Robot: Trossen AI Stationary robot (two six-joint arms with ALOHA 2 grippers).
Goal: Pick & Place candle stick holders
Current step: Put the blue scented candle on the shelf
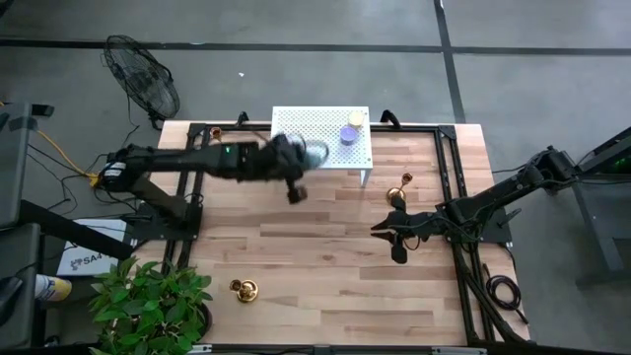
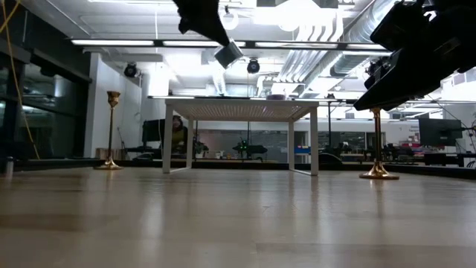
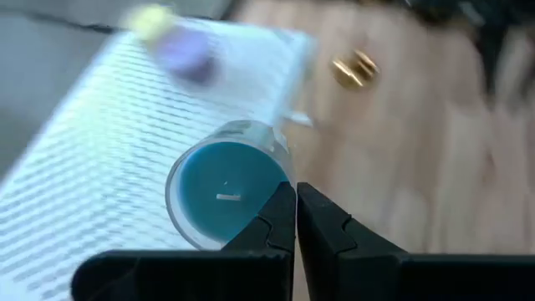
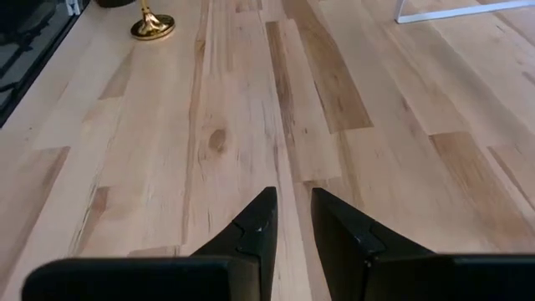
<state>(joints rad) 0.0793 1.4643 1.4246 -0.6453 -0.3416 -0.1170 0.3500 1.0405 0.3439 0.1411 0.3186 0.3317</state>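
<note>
My left gripper (image 3: 295, 196) is shut on a blue candle in a glass cup (image 3: 226, 196), held in the air over the left end of the white perforated stand (image 1: 296, 133). The low view shows the candle (image 2: 229, 53) tilted, well above the stand's top. One gold candle stick holder (image 1: 399, 189) stands upright on its base right of the stand. Just on its near side, my right gripper (image 1: 379, 229) hovers over bare wood, slightly open and with nothing between its fingers. A second holder (image 1: 243, 289) stands near the front left. My left gripper has the blue candle by the rim of its glass cup (image 3: 280, 177), on the side nearest the fingers. The two fingertips close together there, slanting down from the table's left. The candle hangs clear of the stand, tilted, its open top turned toward the wrist camera.
A purple candle (image 1: 349, 135) and a yellow one (image 1: 356, 118) sit on the stand's right end. A potted plant (image 1: 148, 301) stands at the front left corner and a fan (image 1: 143, 84) beyond the far left. Bare wood lies between the two arms.
</note>
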